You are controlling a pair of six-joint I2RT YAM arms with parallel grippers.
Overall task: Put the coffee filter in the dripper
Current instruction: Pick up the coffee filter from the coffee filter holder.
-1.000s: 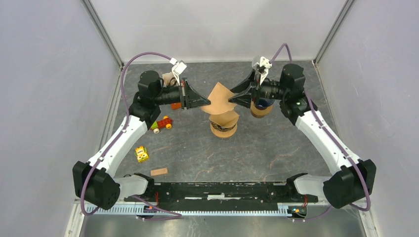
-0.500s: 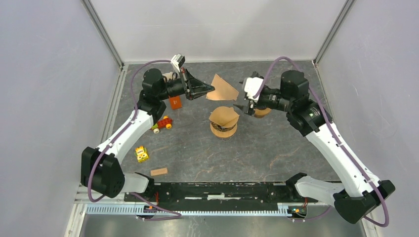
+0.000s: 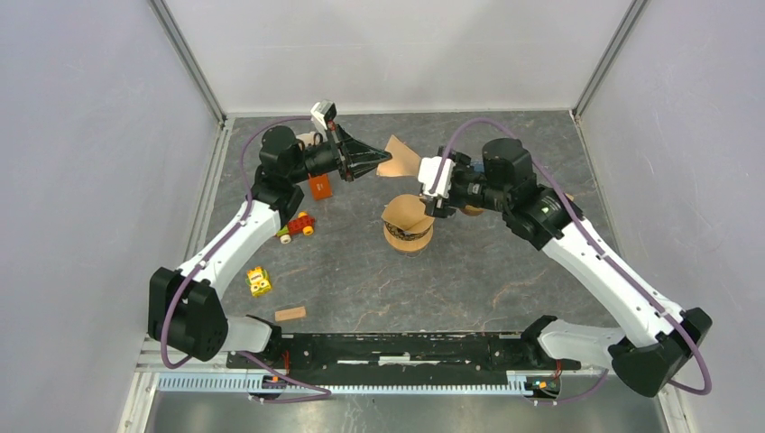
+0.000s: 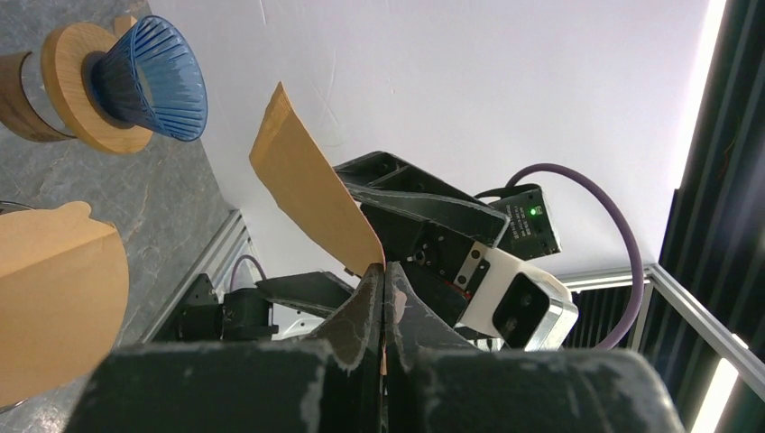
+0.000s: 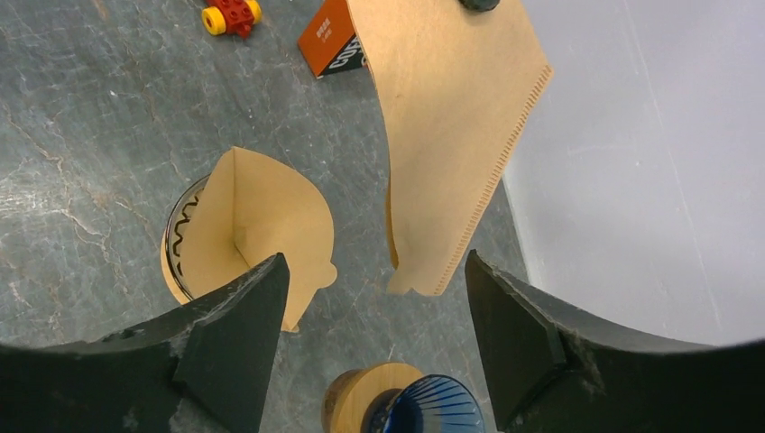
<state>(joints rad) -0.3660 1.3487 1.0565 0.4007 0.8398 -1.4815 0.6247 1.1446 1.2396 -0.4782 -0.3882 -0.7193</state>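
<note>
My left gripper [image 3: 377,165] is shut on the corner of a brown paper coffee filter [image 3: 402,159], which it holds up in the air at the back middle of the table. In the left wrist view the filter [image 4: 307,194] rises from the closed fingertips. My right gripper [image 3: 431,200] is open and empty, just right of the filter. In its wrist view the hanging filter [image 5: 451,135] is ahead of the jaws and apart from them. The blue dripper [image 5: 424,408] on its wooden stand sits below the right gripper. In the top view it [image 3: 471,210] is mostly hidden under the right arm.
A round holder with a stack of filters [image 3: 408,221] stands at the table's middle, left of the dripper. An orange box [image 3: 318,187], a red and yellow toy car [image 3: 298,225], a yellow block [image 3: 260,281] and a wooden block [image 3: 290,314] lie on the left.
The right gripper opened wider and stayed high above the table. The left gripper carried the filter back.
</note>
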